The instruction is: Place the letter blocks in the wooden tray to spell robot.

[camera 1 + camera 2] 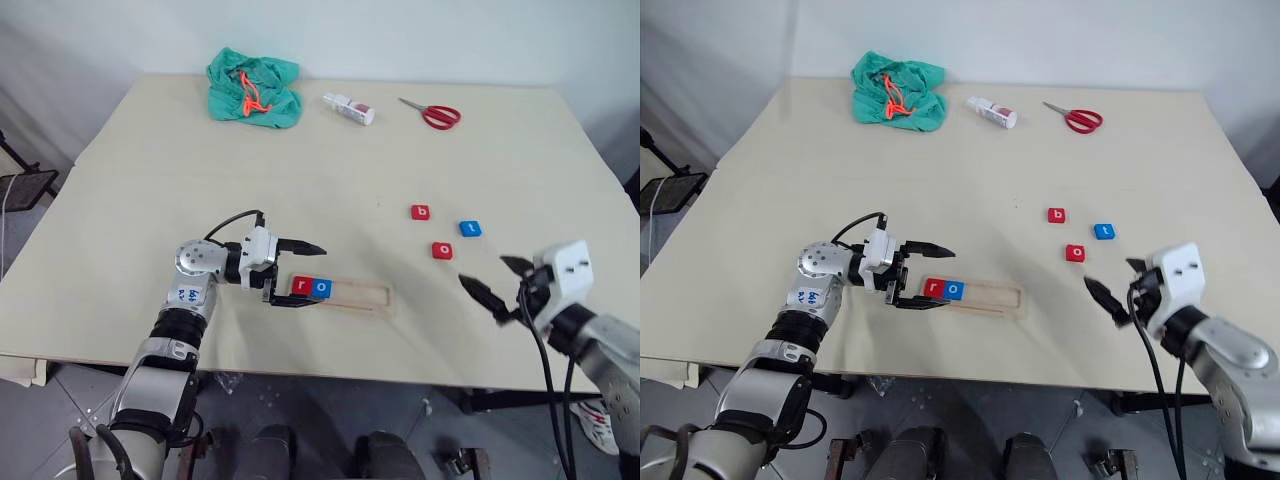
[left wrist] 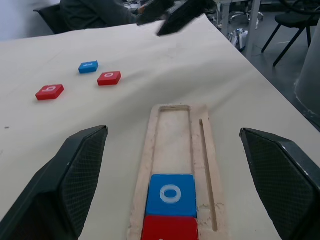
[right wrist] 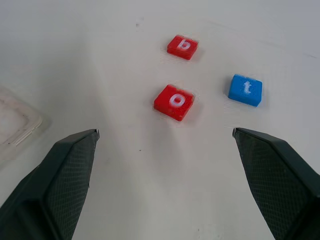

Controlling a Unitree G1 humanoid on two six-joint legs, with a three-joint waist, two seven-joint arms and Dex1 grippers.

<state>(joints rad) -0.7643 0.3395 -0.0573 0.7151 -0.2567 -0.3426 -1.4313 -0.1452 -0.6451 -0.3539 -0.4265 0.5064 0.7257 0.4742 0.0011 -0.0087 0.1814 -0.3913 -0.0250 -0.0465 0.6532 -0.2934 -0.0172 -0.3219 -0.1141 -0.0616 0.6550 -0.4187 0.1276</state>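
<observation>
Tray: we see the long pale wooden tray [image 1: 345,294] near the table's front edge, holding red r block [image 1: 302,286] and blue o block [image 1: 321,288] at its left end.
Loose tiles: red b block [image 1: 421,212], red o block [image 1: 442,250] and blue t block [image 1: 470,228] lie right of it, awaiting pickup.
Left gripper [image 1: 298,272]: open, empty, hovering at the tray's left end, not touching it.
Right gripper [image 1: 499,281]: open, empty, aimed at the loose tiles.

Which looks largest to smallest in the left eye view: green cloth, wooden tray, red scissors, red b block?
1. green cloth
2. wooden tray, partly hidden behind the left gripper
3. red scissors
4. red b block

The cloth and scissors lie farther from the camera, so true sizes may differ.
</observation>
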